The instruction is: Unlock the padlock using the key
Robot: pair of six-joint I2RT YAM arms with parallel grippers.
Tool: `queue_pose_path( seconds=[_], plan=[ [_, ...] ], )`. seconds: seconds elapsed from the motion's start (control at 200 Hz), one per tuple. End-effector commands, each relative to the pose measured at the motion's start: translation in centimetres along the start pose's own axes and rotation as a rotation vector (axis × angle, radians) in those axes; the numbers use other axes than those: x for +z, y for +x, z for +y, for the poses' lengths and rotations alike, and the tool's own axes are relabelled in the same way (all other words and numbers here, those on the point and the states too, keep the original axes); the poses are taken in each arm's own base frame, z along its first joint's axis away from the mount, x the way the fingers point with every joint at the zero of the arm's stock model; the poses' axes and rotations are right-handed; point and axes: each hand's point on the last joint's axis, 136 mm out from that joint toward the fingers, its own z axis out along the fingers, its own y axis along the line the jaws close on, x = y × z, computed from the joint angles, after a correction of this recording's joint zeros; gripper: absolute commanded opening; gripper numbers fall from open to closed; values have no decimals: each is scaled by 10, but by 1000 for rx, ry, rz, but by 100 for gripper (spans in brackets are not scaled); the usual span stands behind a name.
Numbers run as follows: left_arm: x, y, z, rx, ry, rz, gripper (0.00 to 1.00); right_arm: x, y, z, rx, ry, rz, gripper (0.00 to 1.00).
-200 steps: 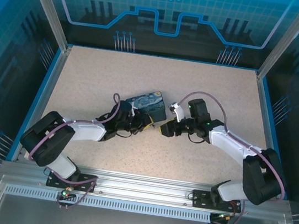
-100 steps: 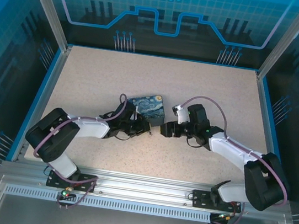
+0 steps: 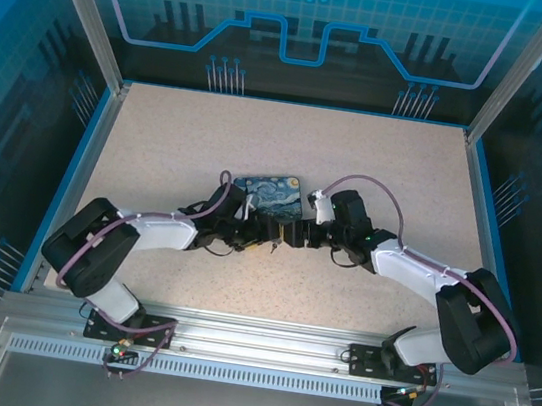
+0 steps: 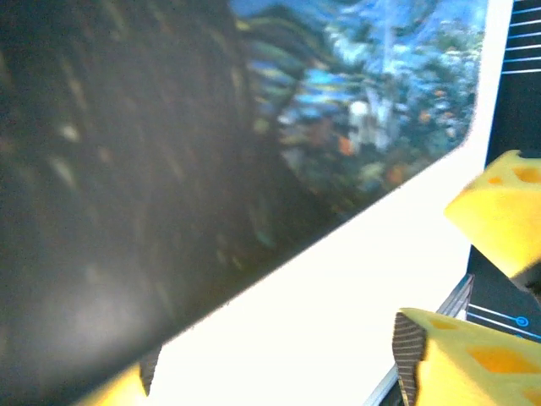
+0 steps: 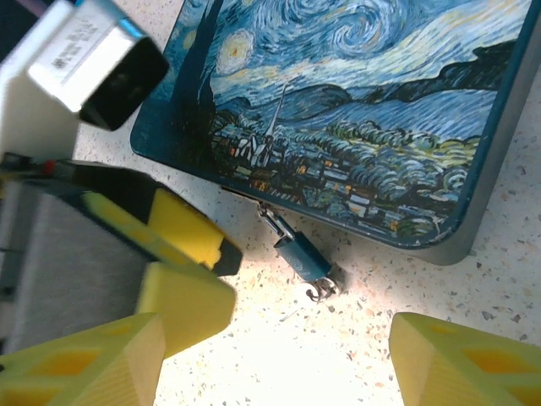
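Speckled beige table [image 3: 158, 147] fills the floor of a booth with glowing blue walls. The tin box lies flat near the middle of the frame, painted face up. Both arms reach in from the lower corners and meet just below it. The left claw [image 3: 263, 232] and the right claw [image 3: 292, 233] are tip to tip there, too tightly bunched from above to tell whether they touch.

In the right wrist view the right claw [image 5: 270, 364] stands wide. Its yellow fingers [image 5: 84, 364] sit at the two lower corners, with only bare table between them, gripping nothing. The padlock [image 5: 297, 252] is a tiny dark piece with a small metal loop. It sticks out of the tin box's lower edge at mid-frame, just above the gap and clear of both fingers. One of the left claw's yellow fingers pokes in at the left, near the padlock but apart from it.

In the left wrist view the left claw [image 4: 279, 385] is also spread wide. One finger [image 4: 473, 364] is at lower right and the other is cut off at the lower left corner. The tin box is a dark blur across the upper left. The table is washed out white. From above, the key is too small to make out.
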Motion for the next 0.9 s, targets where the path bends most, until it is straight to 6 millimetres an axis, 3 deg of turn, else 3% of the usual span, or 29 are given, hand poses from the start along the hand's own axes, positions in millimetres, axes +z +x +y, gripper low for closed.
queue_pose_path(
  seconds=[0.0, 0.285, 0.48, 0.66, 0.75, 0.77, 0.895],
  plan=[
    [-19, 1, -16, 52, 12, 0, 79, 5, -5, 4, 11, -5, -16, 71],
    [-59, -12, -27, 98, -24, -109, 98, 22, 3, 8, 17, -17, 11, 71],
    [-79, -30, -26, 103, -93, -194, 99, 43, -4, 7, 41, -20, 22, 70],
    [-83, -37, -25, 95, -116, -224, 99, 55, -28, 8, 34, 1, -9, 70],
    [-81, -37, -22, 86, -120, -225, 99, 58, -29, 3, 32, 23, 0, 70],
    [-81, -36, -21, 83, -121, -224, 99, 57, -39, 8, 22, 11, -19, 70],
    [-79, -35, -14, 66, -130, -227, 99, 55, -38, 10, 16, 4, -23, 70]
  ],
)
